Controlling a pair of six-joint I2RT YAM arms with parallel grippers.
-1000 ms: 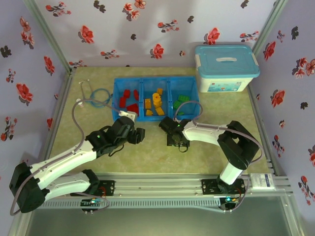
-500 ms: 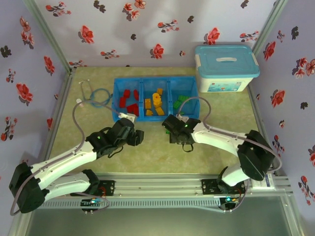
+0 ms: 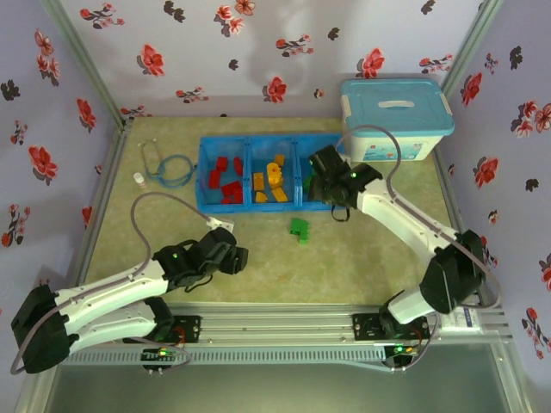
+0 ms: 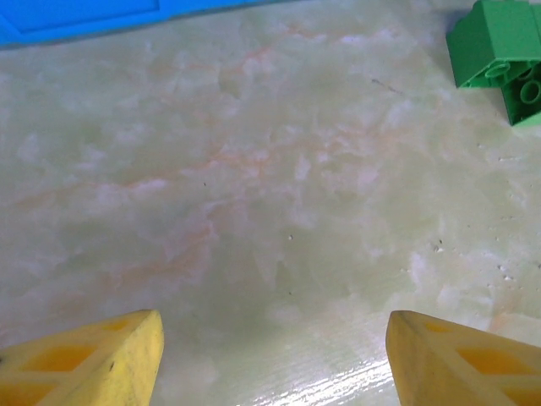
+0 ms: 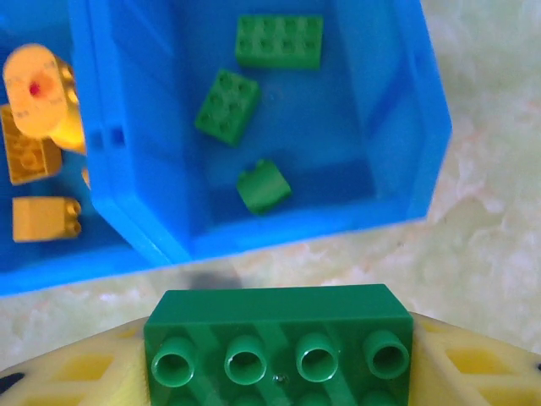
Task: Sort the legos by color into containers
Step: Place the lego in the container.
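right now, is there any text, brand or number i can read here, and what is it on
Nothing here can be read.
The sticker on the front of the white box: coloured print, too small to read.
The white card at the near right corner: dark marks, too blurred to read.
The green brick in the right wrist view: no lettering visible on its studs.

Our left arm (image 3: 112,288) lies low and stretched forward from its base, the wrist angled toward the right. The left gripper (image 3: 234,256) faces down, its yellow fingers (image 4: 101,359) spread wide with nothing between them. Our right arm (image 3: 405,224) reaches far forward and to the left, elbow bent near its base and forearm raised. The right gripper (image 3: 320,172) hangs tilted downward, its jaws pressed on either side of a green brick (image 5: 279,334), studs toward the wrist camera.
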